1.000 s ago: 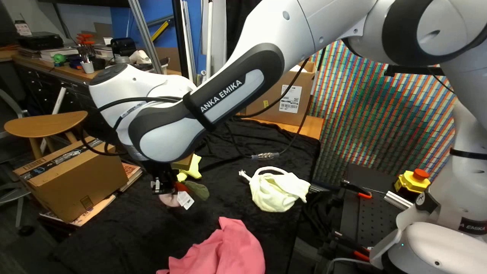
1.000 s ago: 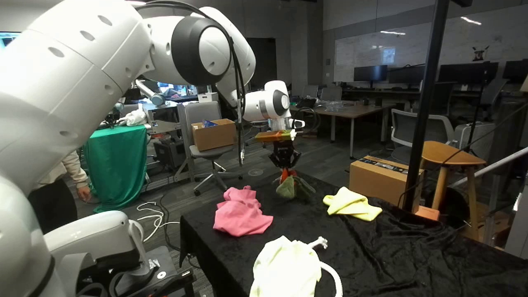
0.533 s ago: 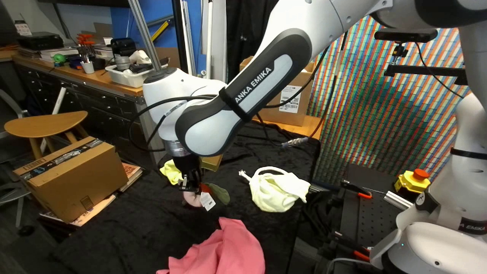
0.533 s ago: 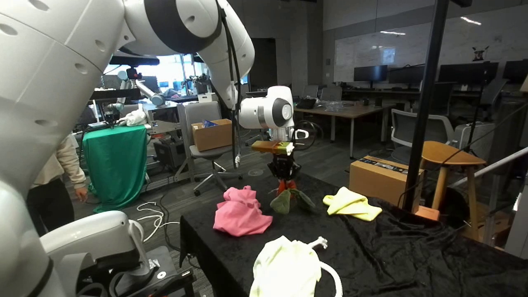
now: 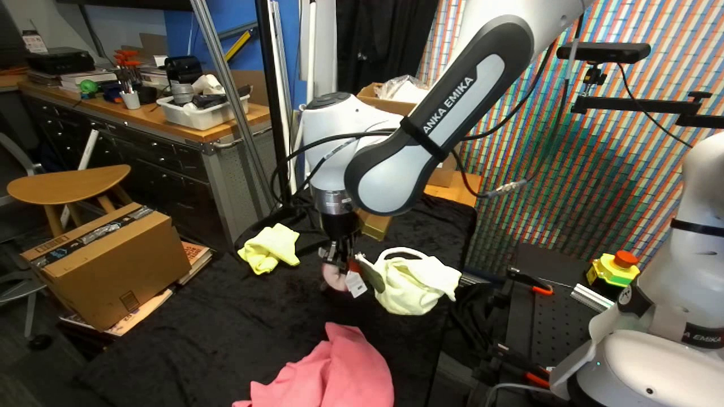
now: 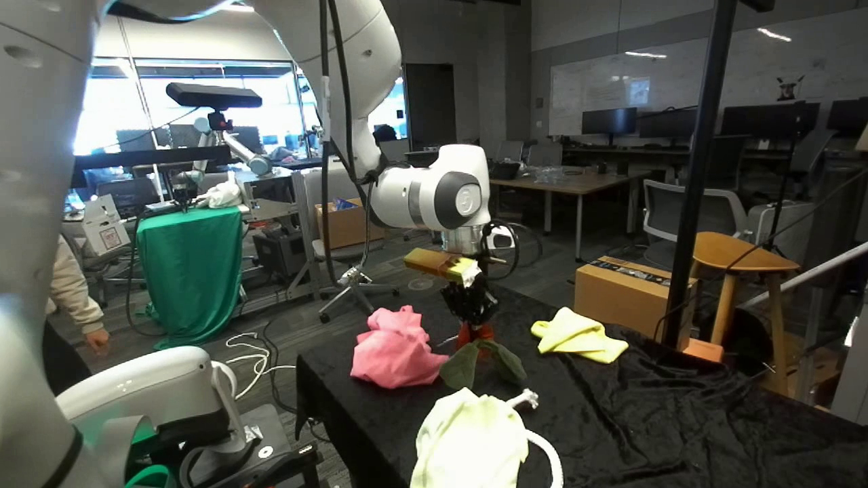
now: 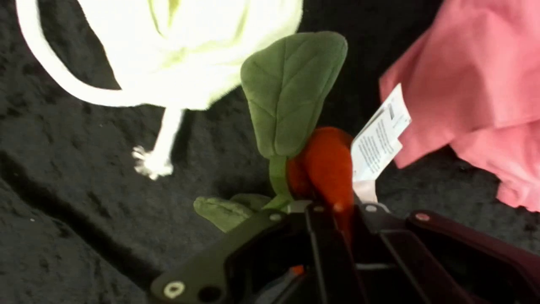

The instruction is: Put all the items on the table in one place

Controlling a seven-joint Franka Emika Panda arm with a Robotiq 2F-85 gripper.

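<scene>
Cardboard box point(image 5: 116, 271), wooden stool point(image 5: 68, 185), whiteboard point(image 6: 678, 85)

Both exterior views look across the table point(image 5: 237, 333); the nearer wrist view faces down; all 3 share the pink cloth point(image 5: 342, 367).

The arm point(image 5: 399, 148) was white, with dark trim point(image 5: 351, 183) around pale inlays point(image 5: 390, 183) and "ANKA EMIKA" in white letters point(image 5: 451, 104) (a black strap point(image 5: 424, 139) crossed just before them). Black cables point(image 6: 325, 176) ran alongside, one bearing a silver plug point(image 5: 505, 189). Below a metal ring point(image 5: 332, 202), the gripper point(image 7: 333, 207) was black, dotted with silvery screws point(image 7: 173, 290)
</scene>
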